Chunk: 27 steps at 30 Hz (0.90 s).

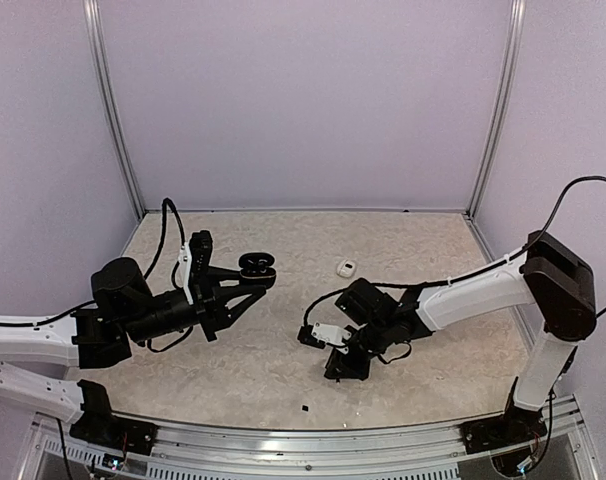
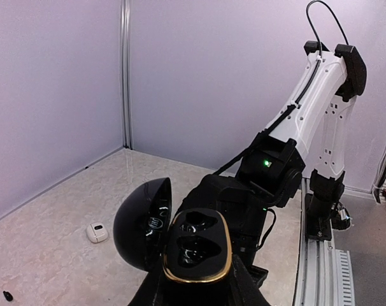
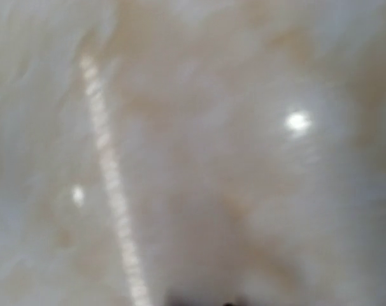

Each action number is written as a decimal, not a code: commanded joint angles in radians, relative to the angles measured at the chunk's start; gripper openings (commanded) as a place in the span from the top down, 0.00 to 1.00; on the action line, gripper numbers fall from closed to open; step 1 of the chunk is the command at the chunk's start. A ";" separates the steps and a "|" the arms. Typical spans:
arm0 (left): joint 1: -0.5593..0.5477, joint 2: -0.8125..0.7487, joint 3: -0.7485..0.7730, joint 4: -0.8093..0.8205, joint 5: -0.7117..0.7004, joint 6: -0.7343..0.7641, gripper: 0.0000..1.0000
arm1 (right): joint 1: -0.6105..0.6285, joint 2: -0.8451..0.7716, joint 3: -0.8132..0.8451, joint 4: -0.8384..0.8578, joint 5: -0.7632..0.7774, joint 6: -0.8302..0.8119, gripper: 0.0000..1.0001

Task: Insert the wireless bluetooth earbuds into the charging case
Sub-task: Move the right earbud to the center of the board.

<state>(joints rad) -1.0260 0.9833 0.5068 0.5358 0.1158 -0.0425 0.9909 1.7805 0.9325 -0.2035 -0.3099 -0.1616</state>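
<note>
A: Why is the charging case held aloft, lid open?
B: Clamped in the left pincer, its wells are presented. A white earbud is seen lying on the desk; the right pincer's state cannot be told.

The left arm is stretched rightward from the left edge, with its gripper held raised and clamped on the open charging case. The right arm is bent at a high elbow and angled down leftward, its gripper pointed low. Whether those jaws are parted cannot be told, as the wrist view is blurred.
</note>
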 commanded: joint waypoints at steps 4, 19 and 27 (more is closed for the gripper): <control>0.008 0.001 0.041 -0.023 0.017 0.028 0.90 | 0.094 0.011 0.026 -0.256 0.176 -0.056 0.74; 0.008 -0.008 0.038 -0.021 0.017 0.029 0.90 | 0.109 -0.047 0.075 -0.438 0.395 0.069 0.59; 0.009 -0.019 0.037 -0.025 0.010 0.024 0.90 | 0.117 -0.045 0.172 -0.463 0.230 0.021 0.59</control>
<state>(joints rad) -1.0260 0.9840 0.5159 0.5030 0.1242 -0.0223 1.0969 1.7325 1.0283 -0.6083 -0.0189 -0.1234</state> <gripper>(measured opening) 0.249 0.414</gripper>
